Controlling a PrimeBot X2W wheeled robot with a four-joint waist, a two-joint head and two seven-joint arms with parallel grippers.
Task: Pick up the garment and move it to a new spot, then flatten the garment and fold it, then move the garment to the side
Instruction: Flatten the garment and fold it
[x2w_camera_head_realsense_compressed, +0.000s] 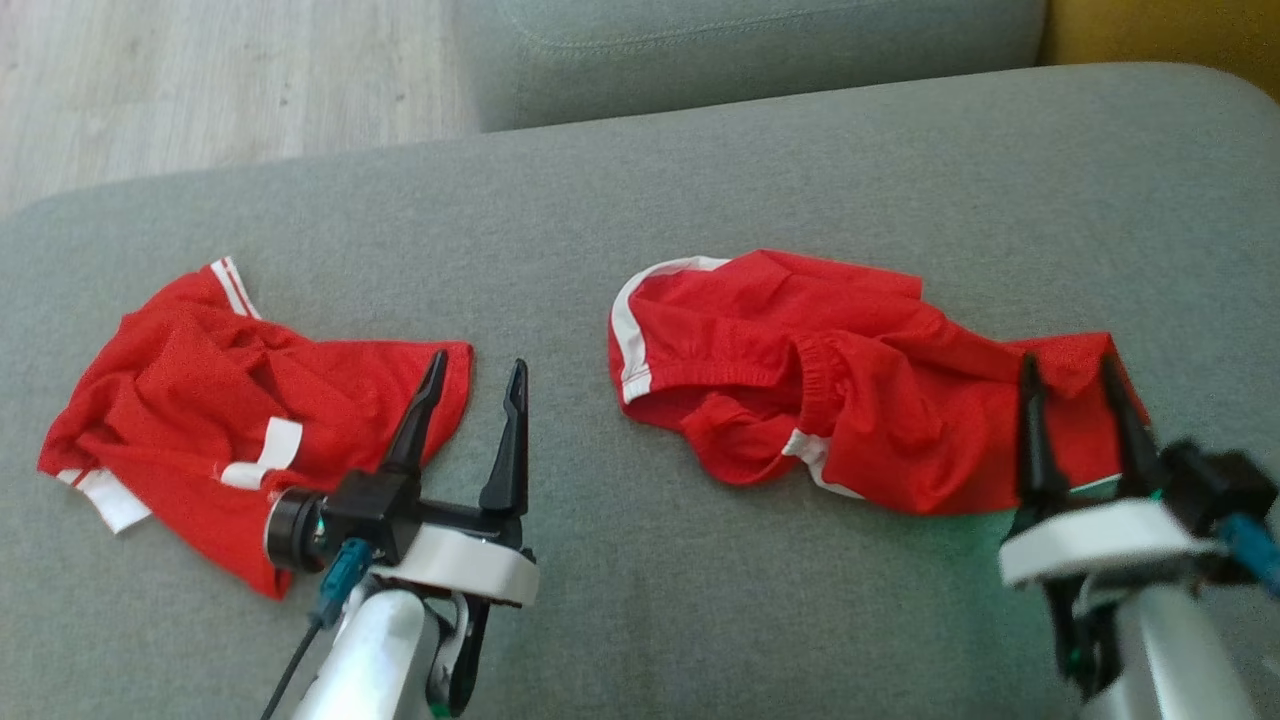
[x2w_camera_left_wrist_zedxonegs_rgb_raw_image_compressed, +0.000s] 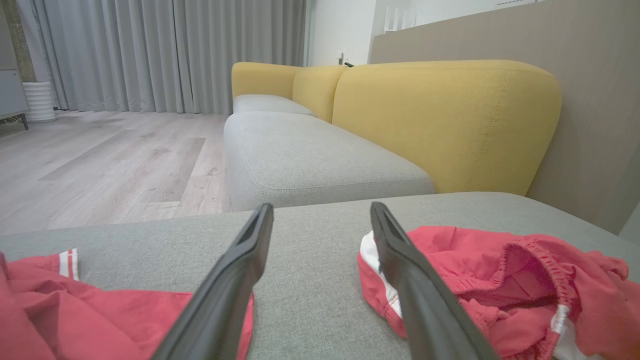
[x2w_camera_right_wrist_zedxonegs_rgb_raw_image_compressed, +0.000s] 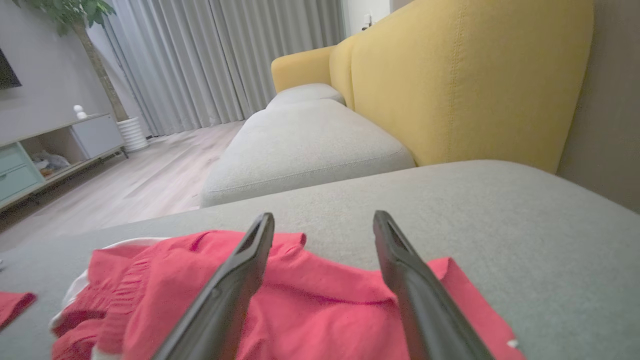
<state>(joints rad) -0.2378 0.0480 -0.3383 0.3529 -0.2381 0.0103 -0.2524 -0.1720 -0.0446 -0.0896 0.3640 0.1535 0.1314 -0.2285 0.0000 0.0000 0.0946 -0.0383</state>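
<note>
Centrally, bare cushion (x2w_camera_head_realsense_compressed: 560, 250) separates garment (x2w_camera_head_realsense_compressed: 850, 400) from other cloth (x2w_camera_head_realsense_compressed: 200, 400).

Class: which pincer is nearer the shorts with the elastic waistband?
Right. The right pincer is over the shorts; the left pincer is apart, beside the other red garment.

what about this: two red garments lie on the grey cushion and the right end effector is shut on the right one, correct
No: the right end effector is open, poised over the right garment, as the right wrist view shows. The left garment lies on the grey cushion too.
</note>
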